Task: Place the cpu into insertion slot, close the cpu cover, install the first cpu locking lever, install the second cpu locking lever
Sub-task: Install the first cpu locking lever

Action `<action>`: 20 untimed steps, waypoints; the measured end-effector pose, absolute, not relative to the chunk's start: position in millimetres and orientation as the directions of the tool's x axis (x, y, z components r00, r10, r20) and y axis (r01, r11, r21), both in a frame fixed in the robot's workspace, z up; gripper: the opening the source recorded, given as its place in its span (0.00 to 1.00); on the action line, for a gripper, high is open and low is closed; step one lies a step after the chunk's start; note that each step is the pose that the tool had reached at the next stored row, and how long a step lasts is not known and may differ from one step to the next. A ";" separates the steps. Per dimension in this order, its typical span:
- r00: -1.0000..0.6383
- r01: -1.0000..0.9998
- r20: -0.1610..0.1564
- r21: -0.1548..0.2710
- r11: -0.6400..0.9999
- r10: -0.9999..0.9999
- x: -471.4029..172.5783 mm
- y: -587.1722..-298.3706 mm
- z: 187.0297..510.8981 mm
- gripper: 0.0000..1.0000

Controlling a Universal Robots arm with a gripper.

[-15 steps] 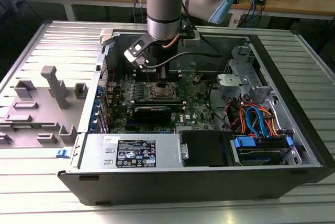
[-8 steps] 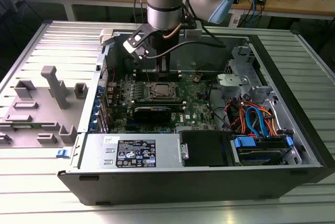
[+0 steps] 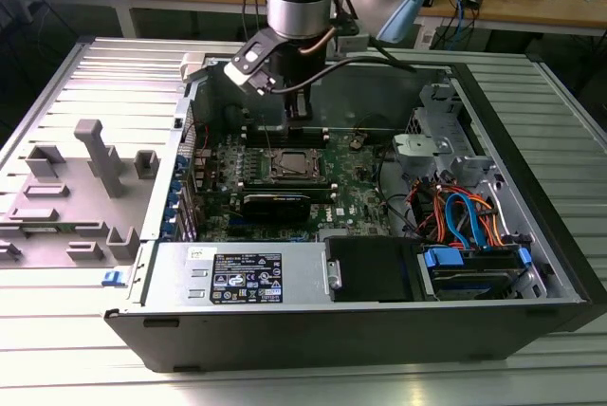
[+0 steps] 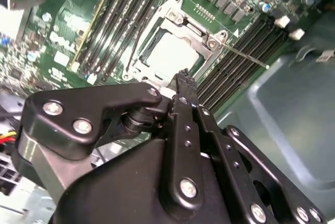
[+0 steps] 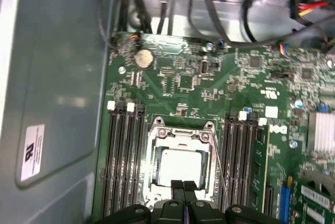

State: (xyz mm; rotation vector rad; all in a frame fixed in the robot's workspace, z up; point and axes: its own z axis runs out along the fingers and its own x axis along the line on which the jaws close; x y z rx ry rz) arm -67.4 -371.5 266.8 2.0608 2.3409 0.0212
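The gripper [image 5: 183,188] is hanging over the green board [image 5: 172,77] with its fingers pressed together, gripping nothing. The cpu [image 5: 180,165] is sitting in the socket just beside the fingertips, with the cpu cover [image 5: 153,153] lying flat around it. A thin lever [image 5: 219,169] is slanting alongside.

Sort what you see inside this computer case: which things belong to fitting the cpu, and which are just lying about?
Job in hand: the cpu, the cpu cover, the locking lever, the gripper.
Just lying about: coin battery, memory slots, long black card, coloured cables.
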 end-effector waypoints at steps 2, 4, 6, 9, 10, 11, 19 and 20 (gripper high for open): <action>-0.168 0.985 -0.008 0.025 0.168 0.986 -67.4 -371.6 266.8 0.11; -0.192 0.981 -0.008 0.025 0.192 0.981 -67.4 -371.5 266.8 0.11; -0.194 0.981 -0.008 0.025 0.194 0.981 -67.4 -371.6 266.8 0.11; -0.194 0.981 -0.008 0.025 0.194 0.981 -67.4 -371.6 266.9 0.11; -0.194 0.981 -0.008 0.025 0.194 0.981 -67.4 -371.6 266.8 0.11; -0.194 0.981 -0.008 0.025 0.194 0.981 -67.4 -371.6 266.8 0.11; -0.195 0.980 -0.008 0.025 0.195 0.981 -67.4 -371.6 266.8 0.11; -0.195 0.980 -0.008 0.025 0.195 0.981 -67.4 -371.6 266.8 0.11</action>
